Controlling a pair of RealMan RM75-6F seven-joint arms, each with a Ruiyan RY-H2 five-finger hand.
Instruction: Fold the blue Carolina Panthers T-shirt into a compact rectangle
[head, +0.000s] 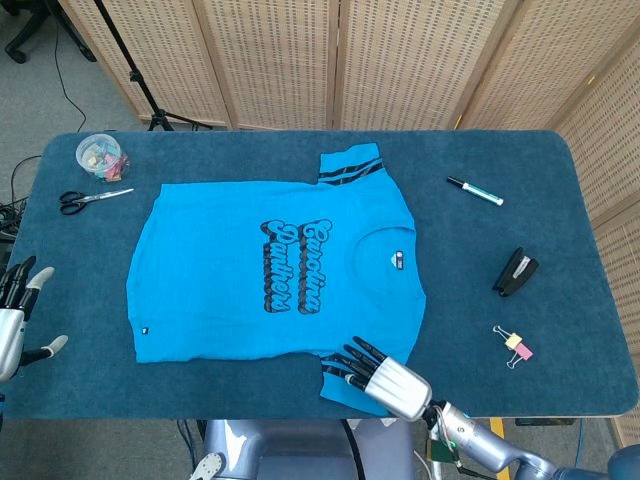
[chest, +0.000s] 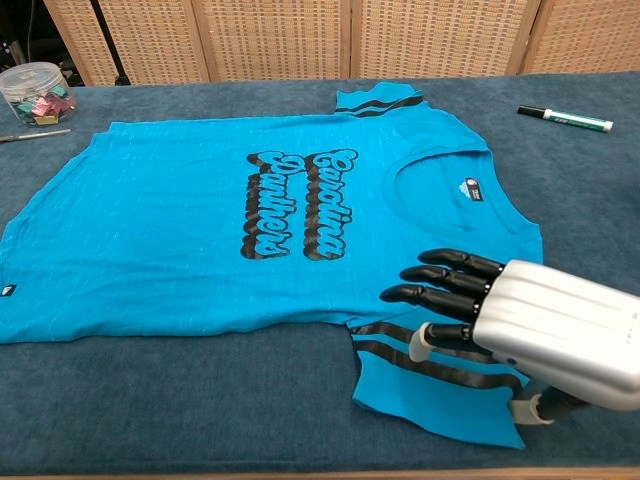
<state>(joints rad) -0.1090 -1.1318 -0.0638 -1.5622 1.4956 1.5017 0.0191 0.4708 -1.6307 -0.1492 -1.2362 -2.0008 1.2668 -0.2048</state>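
The blue Carolina Panthers T-shirt (head: 270, 270) lies spread flat on the table, print up, collar towards the right; the chest view shows it too (chest: 250, 220). Its near sleeve (chest: 420, 380) with two dark stripes points at the front edge. My right hand (chest: 520, 320) hovers low over that sleeve, its dark fingers (chest: 440, 280) stretched out and apart above the stripes, holding nothing; in the head view it sits at the front edge (head: 385, 380). The thumb is close to the sleeve's outer hem. My left hand (head: 15, 320) is above the table's left end, fingers spread, empty.
A clear jar of clips (head: 102, 155) and scissors (head: 92, 198) lie at the back left. To the right of the shirt are a marker (head: 475, 191), a black stapler (head: 515, 272) and a binder clip (head: 514, 345). A dark blue cloth (head: 560, 200) covers the table.
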